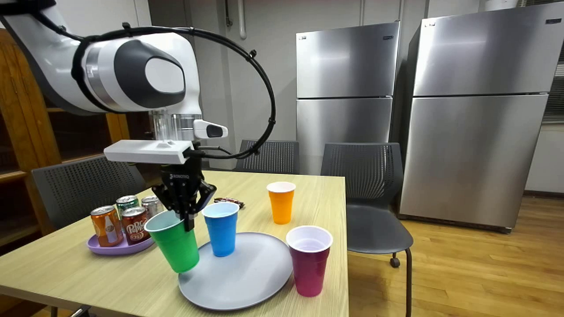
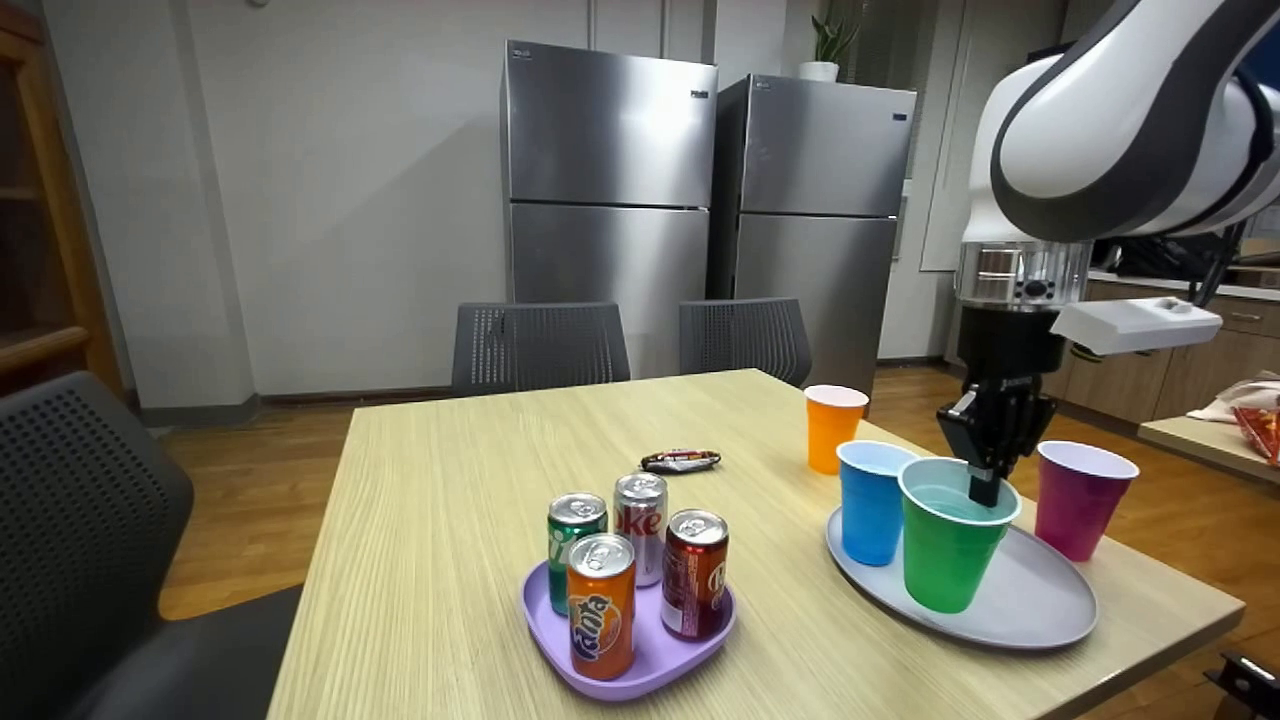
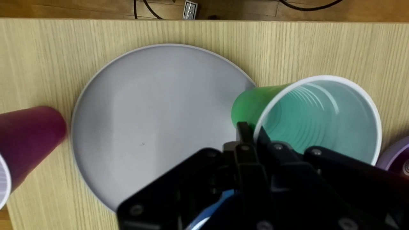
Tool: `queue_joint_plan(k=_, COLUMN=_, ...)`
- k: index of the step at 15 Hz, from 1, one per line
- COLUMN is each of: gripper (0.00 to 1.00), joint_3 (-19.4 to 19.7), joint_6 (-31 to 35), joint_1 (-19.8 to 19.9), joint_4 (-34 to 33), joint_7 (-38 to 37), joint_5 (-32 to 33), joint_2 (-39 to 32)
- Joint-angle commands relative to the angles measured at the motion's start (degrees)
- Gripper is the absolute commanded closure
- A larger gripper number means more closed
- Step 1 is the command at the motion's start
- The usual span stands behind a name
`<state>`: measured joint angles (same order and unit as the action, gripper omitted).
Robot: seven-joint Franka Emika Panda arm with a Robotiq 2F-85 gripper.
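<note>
My gripper (image 1: 187, 222) is shut on the rim of a green cup (image 1: 174, 247), with one finger inside the cup and one outside. The cup is tilted in an exterior view, its base at the edge of a round grey plate (image 1: 246, 281). Whether the base touches the plate I cannot tell. The wrist view shows the fingers (image 3: 250, 131) pinching the white rim of the green cup (image 3: 255, 102). A blue cup (image 1: 221, 231) stands upright on the plate beside the gripper; in the wrist view the fingers mostly hide it.
A maroon cup (image 1: 309, 268) stands at the plate's edge. An orange cup (image 1: 282, 204) stands farther back. A purple tray (image 2: 640, 685) holds several soda cans (image 2: 600, 610). A wrapped snack bar (image 2: 680, 461) lies on the table (image 2: 480, 480). Chairs (image 1: 363, 176) surround it.
</note>
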<state>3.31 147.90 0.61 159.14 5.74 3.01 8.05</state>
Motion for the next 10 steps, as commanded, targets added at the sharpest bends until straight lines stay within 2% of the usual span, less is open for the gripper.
queue_joint_plan(k=1, gripper=0.99, joint_3=0.6, joint_6=2.4, joint_1=1.7, joint_4=0.0, joint_7=0.9, joint_5=1.5, joint_2=-1.6)
queue_joint_plan(k=10, gripper=0.99, joint_3=1.5, joint_6=4.8, joint_1=2.7, joint_4=0.0, joint_7=1.1, joint_5=1.1, joint_2=-3.8)
